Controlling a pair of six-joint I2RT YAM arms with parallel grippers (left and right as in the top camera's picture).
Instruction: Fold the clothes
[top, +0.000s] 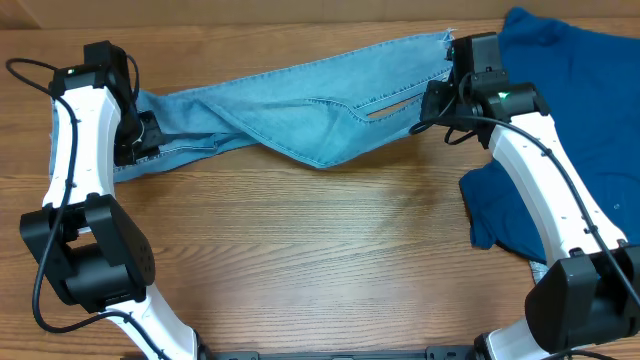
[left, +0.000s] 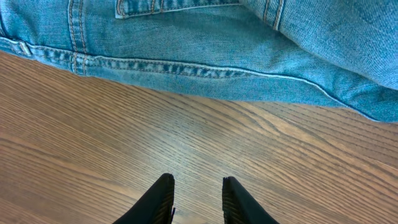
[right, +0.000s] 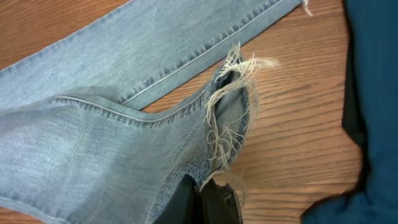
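You have light-wash denim in the jeans (top: 300, 115): matt twill cloth, raised double stitching on the seams, hems frayed into loose pale threads. Your worktop (top: 330, 260) is wood-grained and smooth, with a soft sheen. The dark blue garment (top: 590, 90) is plain matt cloth. Your left pincer (left: 198, 186) looks matt black; the left arm (top: 70, 140) is cased in glossy white plastic.

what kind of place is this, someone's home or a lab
Most likely a robotics lab bench, not a home: a left arm and a right arm are mounted at a wooden table, with jeans and a dark blue garment laid out for them.
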